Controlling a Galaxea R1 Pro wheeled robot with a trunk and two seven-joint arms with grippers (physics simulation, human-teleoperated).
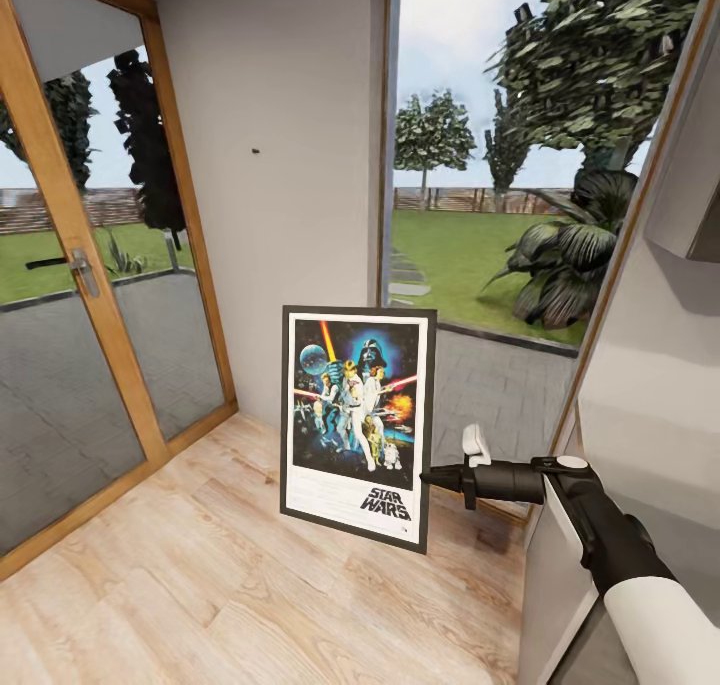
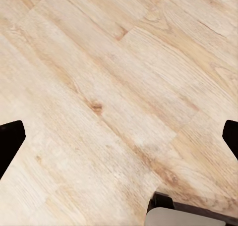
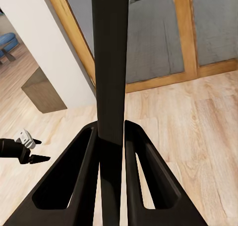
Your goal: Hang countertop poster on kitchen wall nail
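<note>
At the far left of the head view stood a glass door point(image 1: 70, 295) in a wooden frame with a grey handle point(image 1: 84, 272), lawn and paving showing through the pane. Beside it rose a pale grey wall point(image 1: 290, 115), and on it sat a single nail point(image 1: 255, 151), a small dark dot well above the poster. The poster point(image 1: 358, 423) hung upright in the air in front of that wall, above the light wooden floor point(image 1: 200, 585), its black frame, white border and black title all facing the camera. Its right edge was pinched by the right gripper point(image 1: 436, 479), which reached in from the lower right on a black and white arm. In the right wrist view the two black fingers point(image 3: 144, 176) were clamped on the frame's thin dark edge point(image 3: 110, 62), which ran straight up between them. To the right of the poster a tall window point(image 1: 480, 165) looked out on trees and grass. The left gripper point(image 2: 119, 137) pointed down at the floorboards in its own wrist view, with only the two dark fingertips point(image 2: 9, 139) showing at the sides, set wide apart and holding nothing.
</note>
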